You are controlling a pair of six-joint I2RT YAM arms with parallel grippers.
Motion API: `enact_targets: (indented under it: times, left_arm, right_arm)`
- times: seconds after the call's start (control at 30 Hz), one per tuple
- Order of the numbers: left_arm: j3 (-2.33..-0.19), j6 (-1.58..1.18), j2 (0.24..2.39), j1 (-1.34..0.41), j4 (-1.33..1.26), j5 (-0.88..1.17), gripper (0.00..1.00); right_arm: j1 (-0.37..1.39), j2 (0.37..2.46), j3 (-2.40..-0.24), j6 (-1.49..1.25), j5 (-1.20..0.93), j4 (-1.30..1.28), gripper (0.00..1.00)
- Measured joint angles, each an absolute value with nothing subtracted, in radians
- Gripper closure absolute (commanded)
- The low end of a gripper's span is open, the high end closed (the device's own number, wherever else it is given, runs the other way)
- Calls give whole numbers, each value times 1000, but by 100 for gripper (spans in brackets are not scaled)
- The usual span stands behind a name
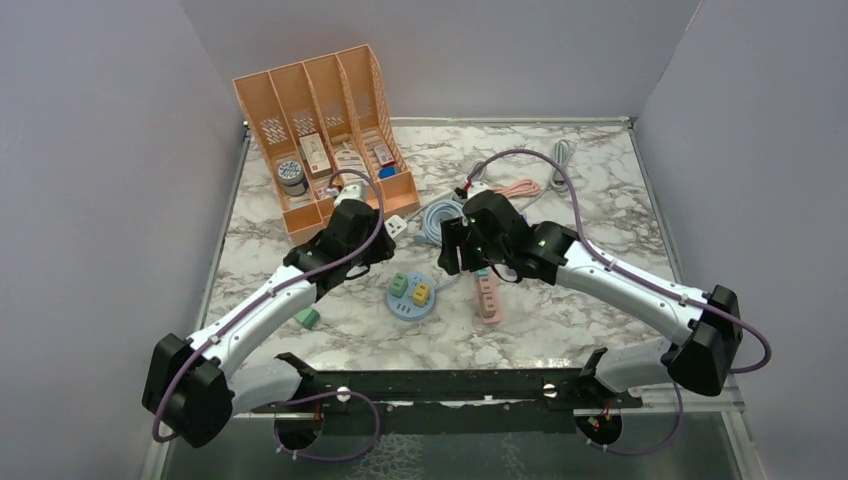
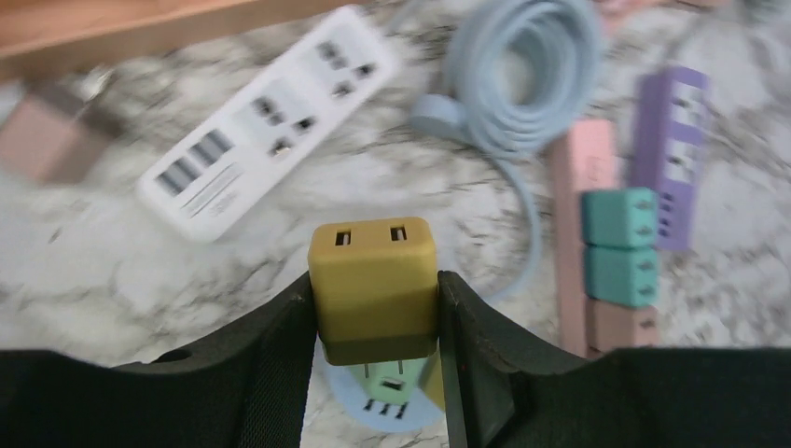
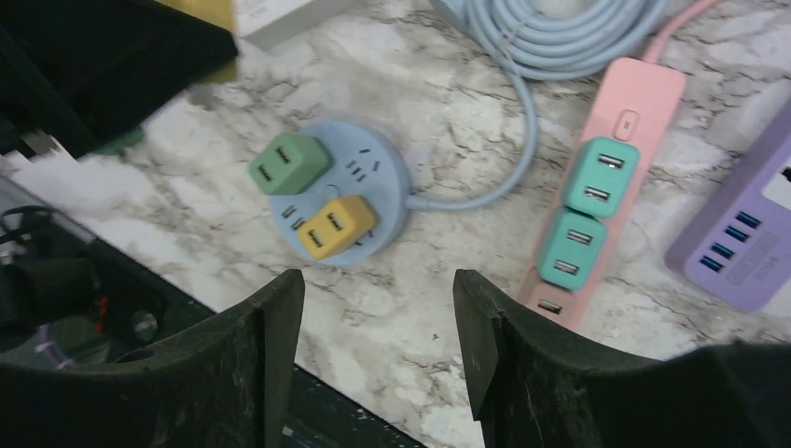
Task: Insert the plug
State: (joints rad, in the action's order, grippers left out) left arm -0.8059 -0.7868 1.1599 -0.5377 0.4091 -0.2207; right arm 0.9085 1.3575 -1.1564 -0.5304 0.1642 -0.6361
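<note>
A mustard-yellow plug cube (image 2: 373, 280) sits clamped between the fingers of my left gripper (image 2: 373, 313), its two metal prongs pointing down. It hangs clear above the round blue power strip (image 2: 396, 415), prongs not touching it. That strip (image 3: 390, 163) holds a green plug (image 3: 289, 161) and a second yellow plug (image 3: 336, 224). My right gripper (image 3: 378, 317) stands open and empty over bare marble, well back from the table's front edge, behind and to the right of the round strip. In the top view the left gripper (image 1: 378, 250) is left of the strip (image 1: 405, 312) and the right gripper (image 1: 452, 258) is to its right.
A pink power strip (image 3: 644, 103) with two teal plugs (image 3: 597, 177) lies right of the round one, with a purple strip (image 3: 737, 243) beyond. A white strip (image 2: 270, 121), a coiled blue cable (image 2: 522, 65), an orange organizer (image 1: 320, 120) and a loose green plug (image 1: 307, 317) are nearby.
</note>
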Motion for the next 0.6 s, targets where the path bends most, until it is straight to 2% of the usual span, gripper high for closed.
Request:
enact_targets:
  times: [0.13, 0.37, 0.6]
  left_arm:
    - [-768, -576, 1083, -603, 216, -39, 68]
    - [-653, -176, 1008, -609, -75, 334, 71]
    - [-643, 150, 1004, -611, -211, 582, 70]
  right_arm:
    - [908, 1333, -1208, -543, 85, -636, 40]
    - [908, 1245, -1268, -565, -2, -636, 41]
    - [908, 1237, -1295, -628, -28, -648, 42]
